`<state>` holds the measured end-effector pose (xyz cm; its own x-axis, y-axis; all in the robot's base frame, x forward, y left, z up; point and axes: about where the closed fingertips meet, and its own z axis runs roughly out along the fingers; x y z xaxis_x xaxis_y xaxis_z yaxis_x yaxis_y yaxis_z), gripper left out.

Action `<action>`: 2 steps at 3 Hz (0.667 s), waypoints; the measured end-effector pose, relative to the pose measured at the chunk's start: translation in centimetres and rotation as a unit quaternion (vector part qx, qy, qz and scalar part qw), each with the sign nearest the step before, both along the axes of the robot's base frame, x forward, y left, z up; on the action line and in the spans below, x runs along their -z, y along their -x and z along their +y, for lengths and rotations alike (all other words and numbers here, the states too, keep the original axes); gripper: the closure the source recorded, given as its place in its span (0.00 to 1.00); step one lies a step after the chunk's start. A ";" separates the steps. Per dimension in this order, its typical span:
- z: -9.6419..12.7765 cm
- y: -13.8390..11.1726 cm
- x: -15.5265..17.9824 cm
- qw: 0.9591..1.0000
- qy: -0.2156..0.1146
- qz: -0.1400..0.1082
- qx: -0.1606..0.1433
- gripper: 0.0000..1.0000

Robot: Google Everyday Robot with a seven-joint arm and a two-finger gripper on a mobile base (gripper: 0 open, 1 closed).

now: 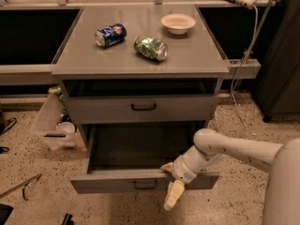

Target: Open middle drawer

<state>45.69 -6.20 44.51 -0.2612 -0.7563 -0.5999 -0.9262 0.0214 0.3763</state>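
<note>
The middle drawer [108,183] stands pulled well out toward the near side of the grey cabinet, and its plain grey inside is in view. A small black loop handle [144,184] sits at the centre of its flat front. The gripper [168,185] is at this front, just right of the handle, at the end of a white arm [234,149] that reaches in from the near right. Its cream fingers [173,195] are spread apart: one lies at the top rim of the front panel, and the other points down in front of the panel. They clamp on nothing.

Above it, the upper drawer [103,109], with a like black handle, is only slightly out, leaving a dark gap under the cabinet top [192,55]. On that top a blue can [110,35] lies on its side at the far left. A green can [150,48] lies on its side just to the right and nearer. A white bowl [178,23] stands upright at the far right, apart from both cans.

A clear plastic bin [49,125] leans against the cabinet's left side on the speckled floor [243,200]. A pale cable [246,55] hangs down to the right of the cabinet.
</note>
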 end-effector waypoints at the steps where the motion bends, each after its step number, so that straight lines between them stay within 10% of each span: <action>1: 0.0 3.2 -1.3 1.000 -0.006 0.020 0.000 0.00; 2: 0.0 3.2 -1.3 1.000 -0.006 0.020 0.000 0.00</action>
<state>42.44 -6.17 45.81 -0.2853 -0.7493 -0.5976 -0.9104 0.0170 0.4134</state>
